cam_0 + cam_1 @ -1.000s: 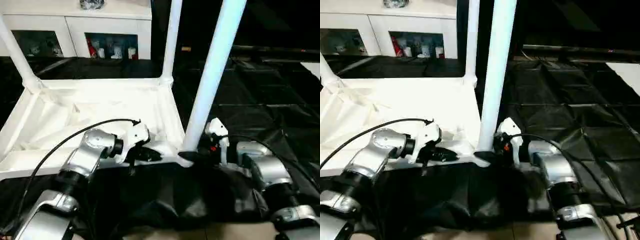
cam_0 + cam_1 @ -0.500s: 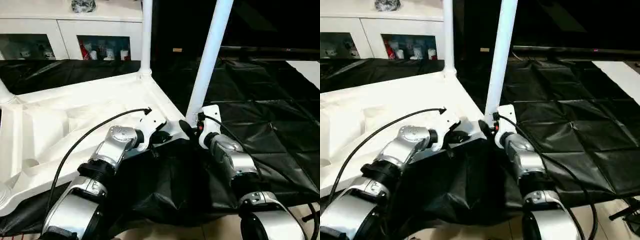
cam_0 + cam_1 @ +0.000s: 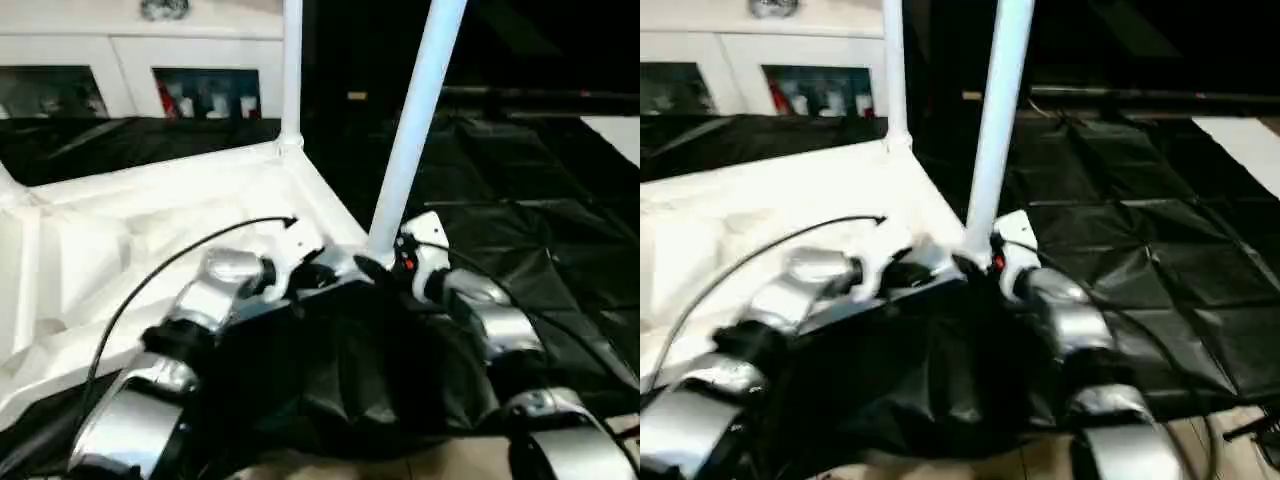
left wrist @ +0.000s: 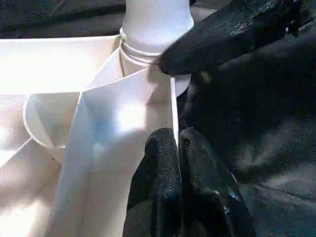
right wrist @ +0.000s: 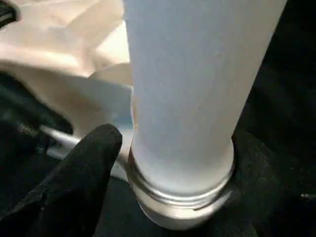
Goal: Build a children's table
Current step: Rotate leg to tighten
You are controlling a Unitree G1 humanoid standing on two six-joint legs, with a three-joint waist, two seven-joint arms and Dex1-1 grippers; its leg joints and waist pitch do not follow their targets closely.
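My left gripper (image 4: 180,163), fingers pressed together, rests on the near rim of the upturned white table top (image 3: 150,230). My right gripper (image 3: 385,268) stands spread around the base of the nearest leg (image 3: 412,125), one finger (image 5: 79,173) beside its threaded collar. To seat that leg well, I should keep it upright. Another leg (image 3: 291,70) stands beyond.

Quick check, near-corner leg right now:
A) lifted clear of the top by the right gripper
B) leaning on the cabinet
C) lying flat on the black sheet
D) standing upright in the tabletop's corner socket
D: the near leg rises upright from the corner socket of the upturned tabletop, its threaded base seated at the socket.
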